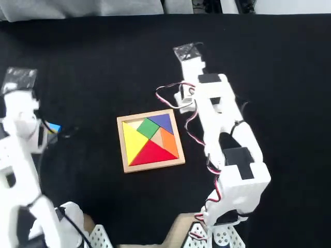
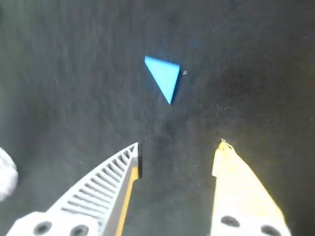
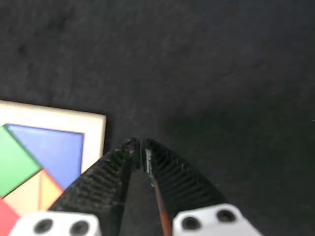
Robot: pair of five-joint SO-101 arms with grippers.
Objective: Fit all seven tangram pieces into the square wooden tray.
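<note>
High view: wooden tray (image 1: 155,166) mid-table, nearly filled, a pale gap (image 1: 133,124) at its far-left corner; blue triangle (image 1: 55,127) out on the black cloth (image 1: 103,62), well left of the tray and just beside the left arm (image 1: 23,150), so judged that arm's pick. Left wrist view: left gripper (image 2: 178,153) spread wide, holding nothing; blue triangle (image 2: 164,76) ahead on its centre line, one tip toward it, long edge slanted across the closing line. Right wrist view: right gripper (image 3: 140,146) clenched, empty, just beside a corner of the wooden tray (image 3: 93,130).

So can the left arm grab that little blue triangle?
Probably yes. The left gripper is open and the blue triangle lies alone on the black cloth just ahead, with nothing between them.
</note>
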